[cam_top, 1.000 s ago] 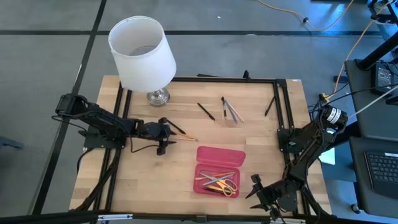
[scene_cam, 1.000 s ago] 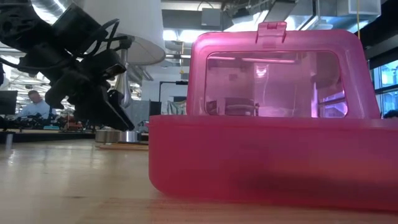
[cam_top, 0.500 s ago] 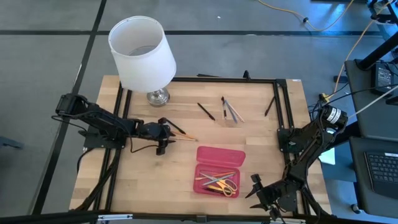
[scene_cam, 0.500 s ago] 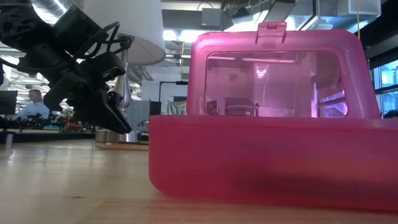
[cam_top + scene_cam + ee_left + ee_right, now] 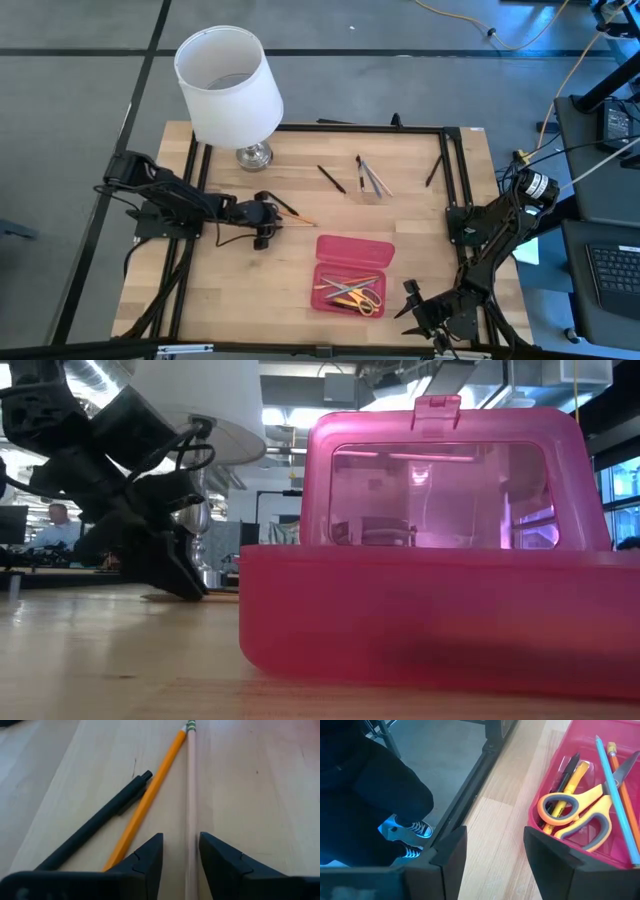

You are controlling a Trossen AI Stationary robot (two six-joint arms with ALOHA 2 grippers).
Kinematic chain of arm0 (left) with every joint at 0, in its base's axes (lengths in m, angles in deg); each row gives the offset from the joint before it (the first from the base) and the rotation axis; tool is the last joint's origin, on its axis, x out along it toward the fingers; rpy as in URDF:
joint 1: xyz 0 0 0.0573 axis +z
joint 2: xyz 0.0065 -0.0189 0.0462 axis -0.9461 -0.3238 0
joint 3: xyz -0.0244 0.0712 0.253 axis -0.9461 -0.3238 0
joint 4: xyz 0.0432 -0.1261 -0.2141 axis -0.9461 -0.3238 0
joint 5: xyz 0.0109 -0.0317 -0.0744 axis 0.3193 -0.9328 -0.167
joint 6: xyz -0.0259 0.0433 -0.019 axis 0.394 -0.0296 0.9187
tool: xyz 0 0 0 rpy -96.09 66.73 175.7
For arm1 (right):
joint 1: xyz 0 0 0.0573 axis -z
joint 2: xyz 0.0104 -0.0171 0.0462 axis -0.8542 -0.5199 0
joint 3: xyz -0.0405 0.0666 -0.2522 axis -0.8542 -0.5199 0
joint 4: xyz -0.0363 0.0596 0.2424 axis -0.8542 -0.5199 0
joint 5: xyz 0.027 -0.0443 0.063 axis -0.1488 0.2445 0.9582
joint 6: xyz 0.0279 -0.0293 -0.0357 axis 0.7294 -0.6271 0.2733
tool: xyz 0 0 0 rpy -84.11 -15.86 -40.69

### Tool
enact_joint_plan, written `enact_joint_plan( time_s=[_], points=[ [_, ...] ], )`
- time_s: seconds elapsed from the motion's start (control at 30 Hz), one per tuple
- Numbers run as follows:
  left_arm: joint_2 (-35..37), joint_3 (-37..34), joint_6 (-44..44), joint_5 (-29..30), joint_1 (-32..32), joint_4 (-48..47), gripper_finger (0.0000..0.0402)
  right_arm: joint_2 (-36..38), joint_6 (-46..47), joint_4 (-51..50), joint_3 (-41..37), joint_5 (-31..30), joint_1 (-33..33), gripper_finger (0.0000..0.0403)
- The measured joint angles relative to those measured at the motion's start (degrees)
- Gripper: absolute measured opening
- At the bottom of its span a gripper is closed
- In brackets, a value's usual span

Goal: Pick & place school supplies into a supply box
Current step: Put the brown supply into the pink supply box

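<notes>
- Box [image 5: 353, 273]: one, pink, lid open, near the table's [image 5: 400, 220] front, holding scissors [image 5: 580, 812] and several pens.
- Lamp [image 5: 228, 88]: one, back left.
- Grippers: left gripper [image 5: 181, 865] low, fingers narrowly apart astride a wood pencil [image 5: 190, 795]; right gripper [image 5: 495, 855] spread, front right.
- Loose pens: about six.

The wooden pencil [image 5: 191, 815] runs out of frame between the left wrist's jaws, contact unclear.

No readable text, labels, brand marks, numbers or signs showing anywhere, nothing legible appearing on the pens, pencils, scissors, pink box, lamp or worktop
</notes>
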Motion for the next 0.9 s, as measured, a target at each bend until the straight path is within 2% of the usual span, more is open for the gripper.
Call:
enact_joint_plan(
  time_s=[0.13,0.23,0.53,0.73,0.9],
  points=[
    [-1.7,0.1,1.1,-0.9,0.0,0.5,0.0115,0.0,0.0,0.0,0.0,0.0,0.0,0.0198],
    [-2.7,0.2,6.3,0.3,-0.9,1.0,0.0107,0.0,0.0,0.0,0.0,0.0,0.0,0.0198],
    [-4.2,-0.2,11.6,10.2,-8.5,2.8,0.0097,0.0,0.3,0.0,0.0,0.0,0.0,0.0198],
    [-4.1,-4.3,19.9,14.3,-12.2,7.0,0.0097,0.0,1.6,-0.2,0.0,0.0,0.0,0.0198],
    [-4.2,-8.0,21.0,16.7,-15.5,13.6,0.0095,0.0,1.7,-0.3,0.0,0.0,0.0,0.0198]
  ],
)
